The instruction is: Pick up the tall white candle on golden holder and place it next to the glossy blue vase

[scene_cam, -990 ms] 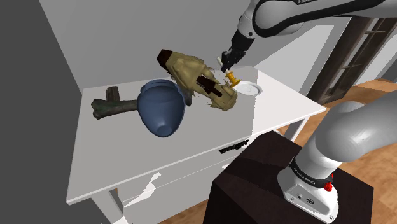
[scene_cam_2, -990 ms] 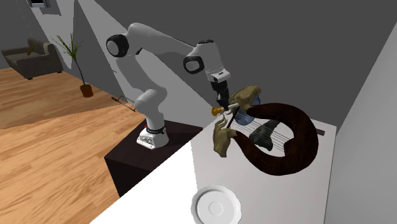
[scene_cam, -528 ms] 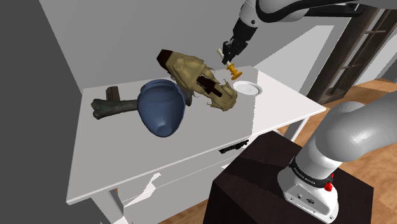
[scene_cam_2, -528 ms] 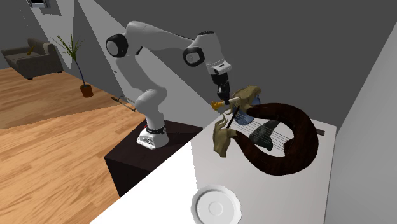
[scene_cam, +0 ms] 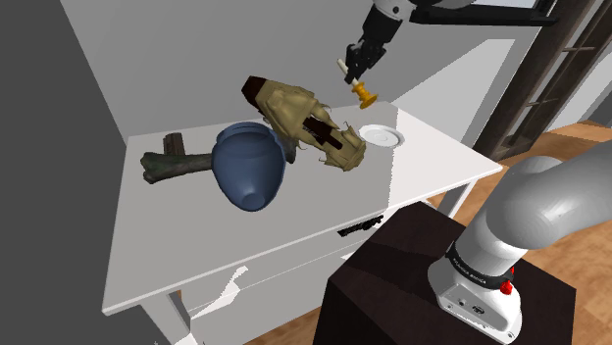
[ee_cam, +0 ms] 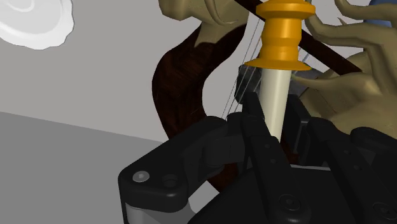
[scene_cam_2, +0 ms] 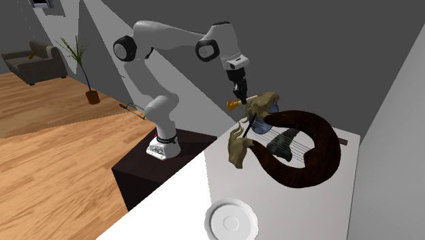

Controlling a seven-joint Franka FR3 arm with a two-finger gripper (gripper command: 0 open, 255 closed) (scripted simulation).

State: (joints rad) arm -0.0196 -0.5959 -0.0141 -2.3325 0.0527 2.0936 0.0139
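Gripper point(scene_cam: 354, 67) is clamping the candle point(ee_cam: 275, 95) by its shaft, holding it high over the surface point(scene_cam: 432, 162) (probably clearing that harp thing point(scene_cam: 304, 116) before heading for the blue vase point(scene_cam: 247, 167)).

We see a smooth golden holder point(ee_cam: 284, 32), a matt cream candle point(ee_cam: 275, 95), a smooth blue vase point(scene_cam: 247, 167) and a matt white bench point(scene_cam: 294, 221).

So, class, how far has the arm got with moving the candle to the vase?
Done: the gripper is shut on the candle, which hangs clear of the table, by the harp. In hand: the carry. Left: bring it to the vase and set it down beside it.
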